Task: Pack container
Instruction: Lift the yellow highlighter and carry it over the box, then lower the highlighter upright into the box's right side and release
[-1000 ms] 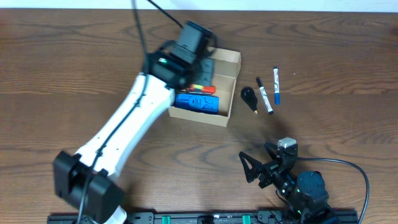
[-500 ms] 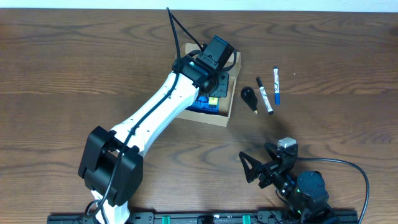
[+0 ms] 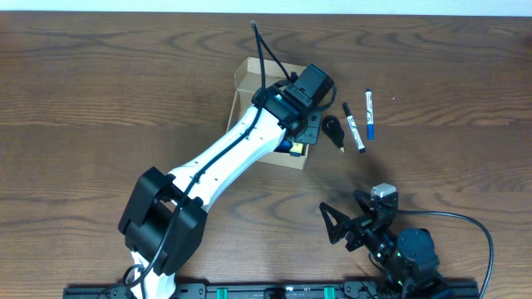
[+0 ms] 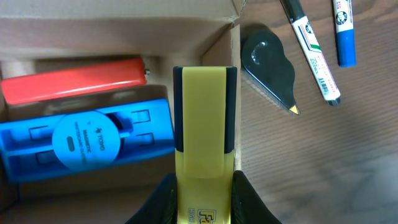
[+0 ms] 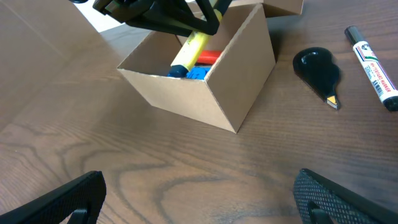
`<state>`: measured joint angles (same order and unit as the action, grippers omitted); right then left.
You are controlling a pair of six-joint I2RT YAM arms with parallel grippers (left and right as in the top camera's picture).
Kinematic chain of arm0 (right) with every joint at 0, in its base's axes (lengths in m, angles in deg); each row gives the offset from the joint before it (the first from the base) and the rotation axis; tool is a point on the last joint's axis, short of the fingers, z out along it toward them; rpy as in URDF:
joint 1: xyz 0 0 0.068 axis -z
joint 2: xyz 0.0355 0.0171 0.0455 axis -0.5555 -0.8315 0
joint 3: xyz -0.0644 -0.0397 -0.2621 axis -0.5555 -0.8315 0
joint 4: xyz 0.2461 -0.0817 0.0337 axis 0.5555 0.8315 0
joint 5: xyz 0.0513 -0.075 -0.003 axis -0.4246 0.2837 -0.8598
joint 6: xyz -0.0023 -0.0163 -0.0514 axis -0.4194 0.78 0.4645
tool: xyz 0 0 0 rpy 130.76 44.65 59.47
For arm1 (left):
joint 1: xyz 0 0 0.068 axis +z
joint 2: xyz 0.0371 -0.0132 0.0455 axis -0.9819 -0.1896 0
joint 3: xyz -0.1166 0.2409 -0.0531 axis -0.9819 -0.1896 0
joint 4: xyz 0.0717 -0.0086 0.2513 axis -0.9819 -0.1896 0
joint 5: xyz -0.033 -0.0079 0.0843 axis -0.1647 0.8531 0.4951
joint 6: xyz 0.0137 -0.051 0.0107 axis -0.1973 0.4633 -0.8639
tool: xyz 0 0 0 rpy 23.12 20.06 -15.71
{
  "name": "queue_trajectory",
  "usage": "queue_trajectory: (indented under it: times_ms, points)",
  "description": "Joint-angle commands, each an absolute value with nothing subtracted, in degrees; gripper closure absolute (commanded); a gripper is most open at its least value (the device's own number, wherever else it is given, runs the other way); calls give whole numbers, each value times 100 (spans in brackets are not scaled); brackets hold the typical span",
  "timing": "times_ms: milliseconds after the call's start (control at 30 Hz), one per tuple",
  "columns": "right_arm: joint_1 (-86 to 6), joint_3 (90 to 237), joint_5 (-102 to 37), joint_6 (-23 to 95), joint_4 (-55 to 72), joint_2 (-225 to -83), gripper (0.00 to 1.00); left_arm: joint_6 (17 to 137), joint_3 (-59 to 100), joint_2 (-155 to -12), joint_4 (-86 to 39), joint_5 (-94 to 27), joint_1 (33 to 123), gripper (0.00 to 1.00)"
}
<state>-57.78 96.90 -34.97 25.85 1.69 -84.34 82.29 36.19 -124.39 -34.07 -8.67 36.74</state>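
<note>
The container point(image 5: 205, 93), a plain tan cardboard box, stood open on the wooden table point(image 3: 100, 100) with the left arm reaching over it from the near side. The left gripper point(image 4: 204, 193) was clenched on a yellow highlighter point(image 4: 204, 118), one finger point(image 4: 160, 200) pressed against each side of the barrel. The highlighter slanted down into the container close to its right-hand wall, black-capped end lowest. Whether that end touched the contents could not be told. Inside the container lay a red item point(image 4: 71, 79) along the far wall and, just beside it on the near side, a blue item with a round label point(image 4: 87, 140). Outside the container, just beyond the right-hand wall, a black teardrop-shaped object with a yellow tip point(image 4: 267, 65) lay on the table. Further out from that wall lay a white marker with a black cap point(image 4: 311, 53), and beyond it a blue marker point(image 4: 344, 31), the two close together but apart. The right gripper point(image 5: 196, 180) sat well apart from the container on its near side, low over the table, fingers spread wide and grasping nothing.
</note>
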Motion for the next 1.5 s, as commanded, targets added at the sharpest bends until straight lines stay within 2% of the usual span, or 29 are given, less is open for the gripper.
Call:
queue_trajectory:
  times_ms: [0, 433, 1467]
  points:
    - [-5774, 9670, -3420, 2524, 173, -8440, 1, 8290, 3610, -12477, -3341, -524, 3666, 94]
    - [-5774, 9670, -3420, 2524, 173, -8440, 1, 8220, 3575, -12651, -2922, -248, 3666, 94]
    - [-5774, 9670, -3420, 2524, 173, -8440, 1, 7986, 3558, -12853, -3132, -613, 3666, 94]
